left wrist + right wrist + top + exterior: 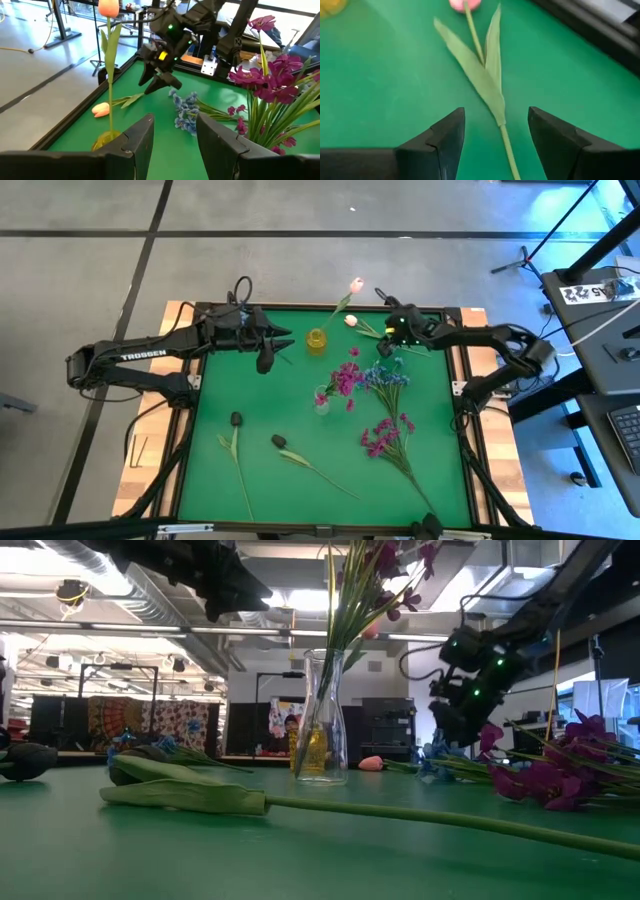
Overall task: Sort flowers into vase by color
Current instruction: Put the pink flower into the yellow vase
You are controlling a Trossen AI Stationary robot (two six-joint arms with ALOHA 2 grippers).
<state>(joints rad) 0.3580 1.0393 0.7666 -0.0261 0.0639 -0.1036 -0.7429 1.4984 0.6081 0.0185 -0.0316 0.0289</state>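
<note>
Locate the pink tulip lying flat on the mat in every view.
High view: pink tulip, far edge, beside right gripper.
Low view: bud right of the vase.
Left wrist.
Right wrist: bud, gripper open above the stem.
Shared landmark: yellow vase.

green table [210, 480] | flat: dark buds [236, 420], pink tulip [351, 321], blue [385, 376], magenta flowers [385, 436] | two vases [317, 341]

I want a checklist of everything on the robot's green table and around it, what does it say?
Surface: green mat, wooden border.
Job's things: pink tulip in yellow vase; magenta flowers in clear vase; lying flat: second pink tulip, blue cluster, magenta cluster, two dark buds.
Clutter: nothing seen.
Grippers: left gripper open, empty; right gripper open over the lying tulip's stem.
Cables: along the table's edges.
Surroundings: grey floor, stands, desk.
</note>
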